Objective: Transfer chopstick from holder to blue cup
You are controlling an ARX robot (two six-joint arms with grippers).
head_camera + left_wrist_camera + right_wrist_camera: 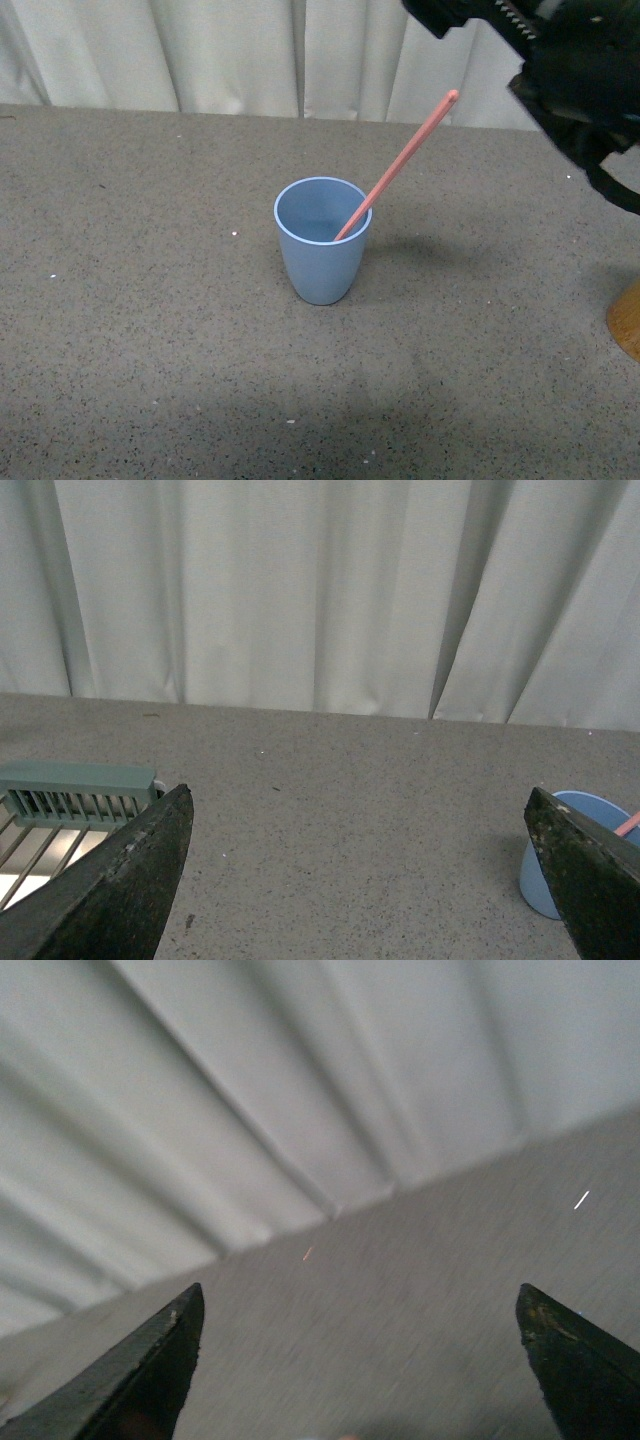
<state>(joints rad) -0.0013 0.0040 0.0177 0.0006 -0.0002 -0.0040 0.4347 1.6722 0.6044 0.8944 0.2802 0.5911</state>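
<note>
The blue cup [322, 240] stands upright in the middle of the table. One salmon-pink chopstick [400, 162] leans in it, its top end pointing up and to the right. A sliver of the orange-brown holder [627, 318] shows at the right edge. My right arm [570, 60] hangs dark above the far right, clear of the chopstick's top. The right gripper [358, 1290] is open with only blurred table between its fingers. The left gripper [358, 792] is open and empty; the blue cup [545, 870] and a bit of chopstick [628, 825] peek past one finger.
A grey speckled table [150, 300] runs back to a white curtain [250, 50]. In the left wrist view a grey-green slatted rack [70, 790] sits beside one finger.
</note>
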